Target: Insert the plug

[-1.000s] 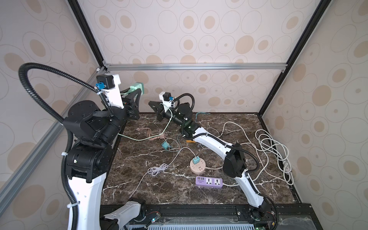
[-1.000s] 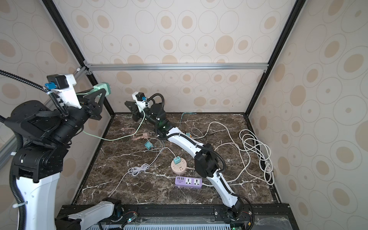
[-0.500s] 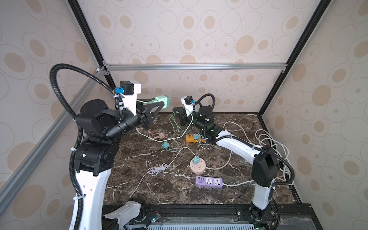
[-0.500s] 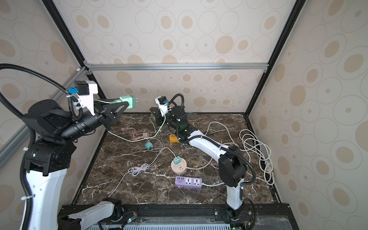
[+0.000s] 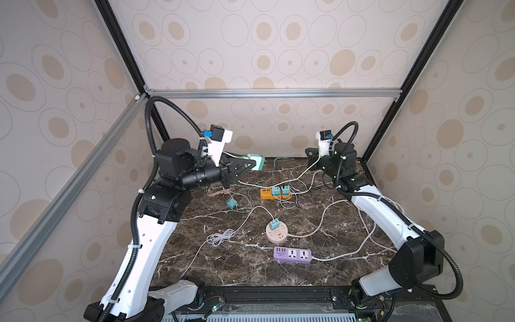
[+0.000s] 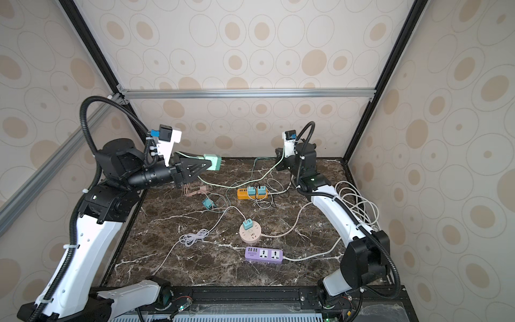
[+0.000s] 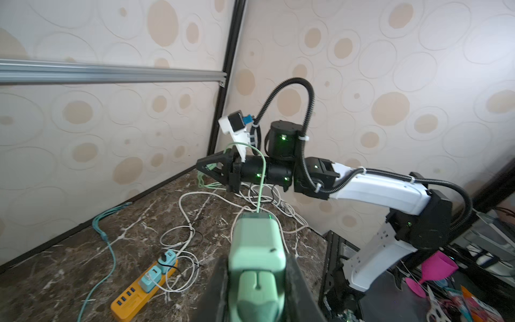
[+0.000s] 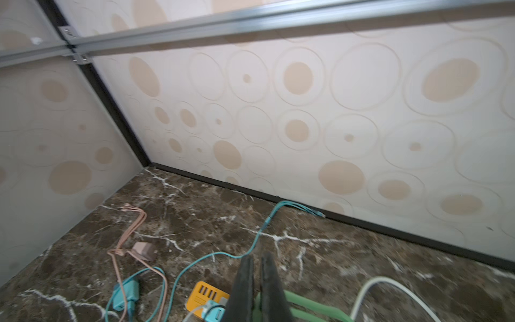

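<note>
Found left gripper (image 5: 248, 166) raised over middle of worktop, slightly left of centre, clamped on mint-green plug (image 5: 257, 162). Found right gripper (image 8: 257, 260) aloft right of the middle, fingers pressed together. Noted pale green cable (image 7: 259, 200) slung from plug to right gripper; cannot tell whether pinched. Noted orange power strip (image 5: 274, 193) flat mid-back, two teal adapters (image 5: 280, 190) seated in it.

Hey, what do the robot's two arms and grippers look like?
Both the left arm and right arm have white shells and black joints, each with a black ribbed conduit held by white zip ties. White wrist camera mounts carry blue connectors. The left gripper and right gripper have black, tapering triangular fingers. Green lights dot the right arm's joints.
</note>
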Motion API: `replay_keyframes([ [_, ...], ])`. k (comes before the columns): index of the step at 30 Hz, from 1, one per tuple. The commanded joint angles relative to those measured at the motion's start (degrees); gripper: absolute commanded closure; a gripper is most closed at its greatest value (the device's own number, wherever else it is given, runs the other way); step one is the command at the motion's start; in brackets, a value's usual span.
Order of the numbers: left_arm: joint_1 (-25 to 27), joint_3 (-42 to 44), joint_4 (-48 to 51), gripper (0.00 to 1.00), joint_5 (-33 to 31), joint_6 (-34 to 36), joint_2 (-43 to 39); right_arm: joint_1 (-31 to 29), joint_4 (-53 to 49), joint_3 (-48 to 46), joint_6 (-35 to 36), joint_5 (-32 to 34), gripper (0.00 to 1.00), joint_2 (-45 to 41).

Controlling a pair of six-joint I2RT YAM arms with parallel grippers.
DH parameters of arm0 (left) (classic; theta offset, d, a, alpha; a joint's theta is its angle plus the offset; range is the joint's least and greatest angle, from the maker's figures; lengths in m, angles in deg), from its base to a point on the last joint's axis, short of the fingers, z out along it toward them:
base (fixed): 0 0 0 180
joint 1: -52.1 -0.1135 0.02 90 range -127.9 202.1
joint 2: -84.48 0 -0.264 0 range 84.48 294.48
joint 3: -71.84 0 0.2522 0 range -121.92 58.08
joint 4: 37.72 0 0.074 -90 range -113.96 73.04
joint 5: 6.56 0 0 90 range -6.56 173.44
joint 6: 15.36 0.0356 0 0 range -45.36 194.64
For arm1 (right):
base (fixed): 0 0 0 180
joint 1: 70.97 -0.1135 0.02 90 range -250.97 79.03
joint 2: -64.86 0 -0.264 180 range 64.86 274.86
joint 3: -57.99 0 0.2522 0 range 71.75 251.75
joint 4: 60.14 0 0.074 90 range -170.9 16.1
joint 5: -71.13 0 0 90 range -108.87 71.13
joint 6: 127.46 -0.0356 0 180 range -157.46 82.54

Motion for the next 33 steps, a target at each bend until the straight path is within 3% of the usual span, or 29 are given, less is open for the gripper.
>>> replay_keyframes([
  [1, 5.2, -0.9, -1.2, 1.0, -4.0, 1.9, 2.4, 4.4, -6.5, -1.0, -1.8, -1.6, 1.0, -2.2],
  [12, 21.2, -8.9, 7.4, 1.0, -13.6, 13.6, 15.9, 18.1, -11.6, 0.5, -6.6, -3.4, 1.0, -1.3],
  [21, 30.8, -5.4, 17.4, 1.0, -24.2, 22.8, 21.7, 32.3, -11.4, -0.3, -12.8, -2.0, 1.0, 1.7],
  [26, 33.7, 3.6, 21.1, 1.0, -31.3, 25.2, 22.3, 39.5, -10.6, -1.1, -15.3, -3.7, 1.0, 5.7],
  [33, 33.9, 6.8, 23.3, 1.0, -47.4, 20.2, 27.1, 39.9, -12.2, -2.2, -13.1, -6.5, 1.0, 7.5],
])
